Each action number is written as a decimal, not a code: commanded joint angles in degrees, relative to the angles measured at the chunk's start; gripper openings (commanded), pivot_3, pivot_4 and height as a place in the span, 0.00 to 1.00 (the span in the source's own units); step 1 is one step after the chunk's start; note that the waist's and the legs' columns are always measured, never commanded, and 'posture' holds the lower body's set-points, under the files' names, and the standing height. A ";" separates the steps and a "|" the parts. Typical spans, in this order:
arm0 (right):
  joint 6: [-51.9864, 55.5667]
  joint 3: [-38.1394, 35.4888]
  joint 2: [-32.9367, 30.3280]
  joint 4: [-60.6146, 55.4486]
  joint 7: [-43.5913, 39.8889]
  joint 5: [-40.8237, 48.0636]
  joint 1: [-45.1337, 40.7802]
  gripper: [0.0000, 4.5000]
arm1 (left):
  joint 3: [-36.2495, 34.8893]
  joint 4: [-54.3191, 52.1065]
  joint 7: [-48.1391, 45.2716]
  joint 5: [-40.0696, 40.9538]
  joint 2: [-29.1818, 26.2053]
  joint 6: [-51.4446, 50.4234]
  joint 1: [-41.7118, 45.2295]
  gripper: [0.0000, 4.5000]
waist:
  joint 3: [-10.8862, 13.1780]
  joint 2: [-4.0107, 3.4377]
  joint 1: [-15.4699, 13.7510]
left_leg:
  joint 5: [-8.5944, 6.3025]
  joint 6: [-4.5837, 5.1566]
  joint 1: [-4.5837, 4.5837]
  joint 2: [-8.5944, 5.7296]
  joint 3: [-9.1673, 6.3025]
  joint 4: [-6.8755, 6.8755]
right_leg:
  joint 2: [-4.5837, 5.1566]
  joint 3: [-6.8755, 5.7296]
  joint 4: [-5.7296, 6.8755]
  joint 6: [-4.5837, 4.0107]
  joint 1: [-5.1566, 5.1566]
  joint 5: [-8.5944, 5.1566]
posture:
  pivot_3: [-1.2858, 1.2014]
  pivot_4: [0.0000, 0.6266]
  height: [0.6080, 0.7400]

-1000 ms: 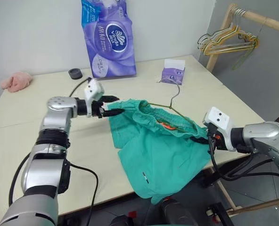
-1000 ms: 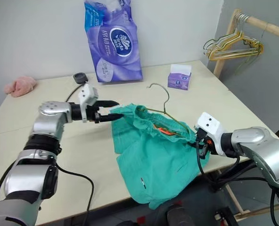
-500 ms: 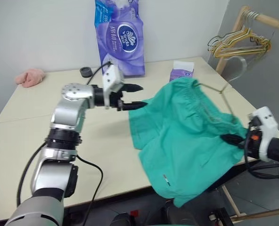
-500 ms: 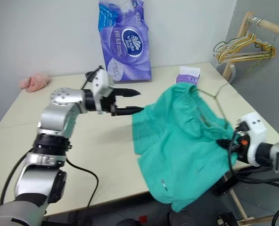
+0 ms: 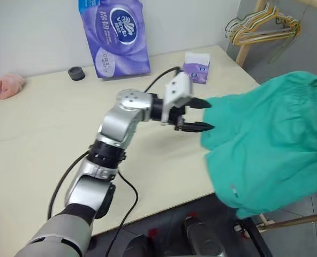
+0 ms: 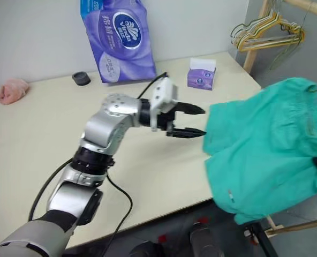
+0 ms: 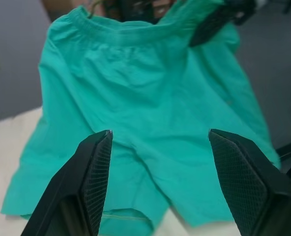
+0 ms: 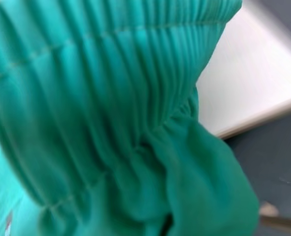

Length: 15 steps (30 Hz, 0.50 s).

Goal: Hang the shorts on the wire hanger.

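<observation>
The pale beige tabletop [image 5: 51, 128] lies mostly bare. The teal-green fabric shorts [image 6: 265, 150] hang past its right edge, one leg draping onto it. The left gripper [image 6: 193, 121] hovers beside that leg, fingers apart; the right is clamped at the waistband. Best keep the waistband taut and raised.

Shorts [image 5: 271, 150] swung off the table [image 5: 51, 139] to its right edge, now hanging; open left gripper [image 5: 200, 114] followed rightward, empty.
</observation>
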State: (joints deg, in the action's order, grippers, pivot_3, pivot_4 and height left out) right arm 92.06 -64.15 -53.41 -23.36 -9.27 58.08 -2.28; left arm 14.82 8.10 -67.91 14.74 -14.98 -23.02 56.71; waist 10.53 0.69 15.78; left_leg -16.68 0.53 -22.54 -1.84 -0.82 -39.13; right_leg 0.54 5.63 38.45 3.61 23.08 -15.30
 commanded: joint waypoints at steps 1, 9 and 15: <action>0.44 -6.29 -4.86 5.95 9.09 2.62 -3.26 0.00 | 0.68 -1.33 1.75 0.55 2.76 0.35 2.65 0.73 | 0.79 0.18 0.48 | -0.01 0.02 -0.01 0.01 0.01 0.02 | -0.01 0.02 -0.05 0.01 0.00 0.00 | 0.34 0.44 1.00; 0.44 -8.28 -11.65 20.18 25.14 2.46 -12.55 0.00 | 2.42 -0.08 1.86 0.12 7.03 3.64 4.75 0.73 | 3.19 0.19 2.36 | 0.02 0.12 -0.07 0.17 0.23 0.19 | -0.16 0.20 -0.46 0.22 0.03 -0.01 | 0.34 0.48 1.00; 0.44 -3.50 -15.14 30.75 27.94 -4.35 -19.35 0.00 | 2.84 1.10 2.51 -0.09 9.64 5.47 6.84 0.73 | 3.62 0.23 2.39 | 0.00 0.16 -0.06 0.14 0.50 0.21 | -0.14 0.40 -0.56 0.35 0.08 0.02 | 0.35 0.49 1.00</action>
State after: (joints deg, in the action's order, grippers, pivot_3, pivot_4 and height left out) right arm 92.06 -67.17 -66.07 6.41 18.11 56.22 -20.34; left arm 17.72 9.92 -65.69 14.64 -6.03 -19.09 61.94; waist 14.15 0.91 18.17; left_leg -16.69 0.70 -22.59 -1.70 -0.27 -38.90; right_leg 0.40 6.07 37.87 3.98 23.16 -15.28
